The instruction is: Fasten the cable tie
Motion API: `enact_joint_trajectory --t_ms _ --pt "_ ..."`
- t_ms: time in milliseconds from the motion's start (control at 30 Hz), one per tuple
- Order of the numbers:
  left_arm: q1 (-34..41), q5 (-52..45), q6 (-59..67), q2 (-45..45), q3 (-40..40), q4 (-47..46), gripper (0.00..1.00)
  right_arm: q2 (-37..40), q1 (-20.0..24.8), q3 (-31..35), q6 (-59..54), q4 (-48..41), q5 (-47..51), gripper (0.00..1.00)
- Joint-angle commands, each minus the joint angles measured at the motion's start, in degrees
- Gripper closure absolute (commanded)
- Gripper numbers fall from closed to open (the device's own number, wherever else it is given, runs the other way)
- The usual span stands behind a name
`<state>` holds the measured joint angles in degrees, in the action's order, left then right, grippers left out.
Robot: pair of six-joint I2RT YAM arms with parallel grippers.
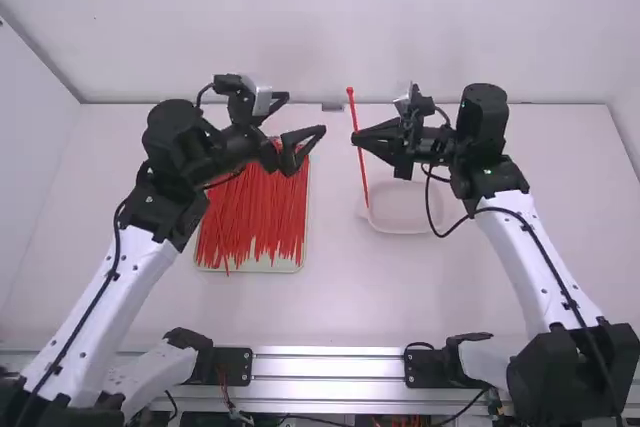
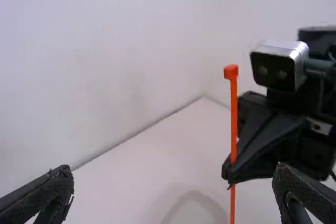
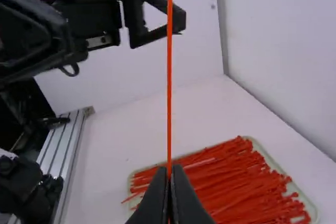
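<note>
From above, the right pincer (image 1: 357, 137) pinches a single red cable tie (image 1: 358, 152) partway along its strap and holds it nearly upright over the table (image 1: 450, 277), head up and tail hanging toward a shallow white dish (image 1: 405, 215). The left pincer (image 1: 310, 149) hangs spread and empty just beside the tie, above a tray (image 1: 290, 267) of spare ties (image 1: 255, 212). The step in hand looks like the handover: the strap is presented but not yet looped. In the left wrist view that arm's own fingers (image 2: 44, 195) stand wide apart, with the tie's head clear above the other arm's tips. Next it probably has to close on one free end and bend it round to the head, which calls for fine aim. In the right wrist view the fingers (image 3: 157, 195) are pressed together on the strap. The spare ties lie well below and block nothing.
</note>
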<state>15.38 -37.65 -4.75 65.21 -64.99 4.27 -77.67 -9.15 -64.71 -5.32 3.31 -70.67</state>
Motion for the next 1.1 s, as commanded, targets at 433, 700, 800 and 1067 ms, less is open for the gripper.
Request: enact_joint_trajectory --t_ms 433,700,800,1067 --pt "-6.69 -29.09 -17.22 1.20 -2.08 25.46 0.01 0.52 -2.32 -2.08 8.57 15.72 -7.78 1.00" --pt "-6.62 -32.74 -24.44 4.07 -2.08 34.21 0.01 0.52 -7.50 -2.08 8.76 19.30 -6.82 1.00" --pt "-6.32 -32.83 -25.49 4.55 -2.10 34.12 0.01 0.52 -8.57 -2.08 11.47 21.97 -6.82 1.00" --pt "-6.27 -33.51 -30.62 4.57 -2.08 36.89 0.13 0.50 -11.89 -2.08 16.06 23.76 -0.85 1.00"
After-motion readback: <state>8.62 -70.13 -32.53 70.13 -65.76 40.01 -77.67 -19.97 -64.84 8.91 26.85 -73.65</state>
